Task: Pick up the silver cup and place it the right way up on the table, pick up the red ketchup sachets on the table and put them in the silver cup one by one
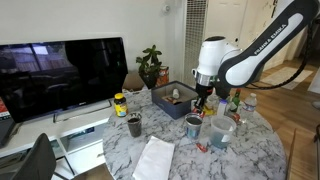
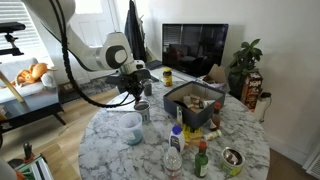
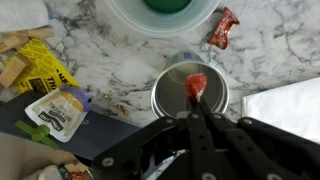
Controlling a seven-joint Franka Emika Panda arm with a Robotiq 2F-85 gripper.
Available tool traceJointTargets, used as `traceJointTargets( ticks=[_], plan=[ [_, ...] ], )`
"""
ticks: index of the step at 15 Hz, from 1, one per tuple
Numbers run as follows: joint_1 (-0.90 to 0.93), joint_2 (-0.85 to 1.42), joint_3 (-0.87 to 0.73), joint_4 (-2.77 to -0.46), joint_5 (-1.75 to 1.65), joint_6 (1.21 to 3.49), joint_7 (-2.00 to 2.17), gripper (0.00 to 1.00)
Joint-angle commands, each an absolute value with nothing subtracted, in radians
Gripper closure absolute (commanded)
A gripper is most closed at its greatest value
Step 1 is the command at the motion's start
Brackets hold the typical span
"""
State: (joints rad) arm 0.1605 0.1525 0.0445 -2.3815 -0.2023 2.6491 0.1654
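Note:
The silver cup (image 3: 170, 100) stands upright on the marbled table (image 3: 110, 55); it shows in both exterior views (image 1: 193, 126) (image 2: 143, 111). My gripper (image 3: 197, 103) hangs right over the cup's mouth, shut on a red ketchup sachet (image 3: 196, 82) held at the fingertips above the cup's inside. In the exterior views the gripper (image 1: 203, 101) (image 2: 134, 93) sits just above the cup. Another red ketchup sachet (image 3: 222, 28) lies on the table beyond the cup, next to the clear plastic cup (image 3: 165, 10).
A white napkin (image 3: 290, 100) lies beside the cup. Pale sauce packets (image 3: 55, 110) and a yellow wrapper (image 3: 40, 65) lie on the other side. A dark cup (image 1: 134, 125), a dark box of items (image 2: 195, 100) and several bottles (image 2: 176, 140) also stand on the table.

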Motion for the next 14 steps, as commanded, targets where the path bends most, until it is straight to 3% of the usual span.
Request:
traceJointTargets(
  ticks=[1, 11, 14],
  plan=[
    [0.168, 0.164, 0.034, -2.393, -0.265, 2.697, 0.257, 0.73],
    [0.189, 0.181, 0.048, -2.401, -0.29, 2.738, 0.298, 0.01],
    [0.186, 0.178, 0.116, -2.428, -0.18, 2.679, 0.179, 0.0]
  ],
)
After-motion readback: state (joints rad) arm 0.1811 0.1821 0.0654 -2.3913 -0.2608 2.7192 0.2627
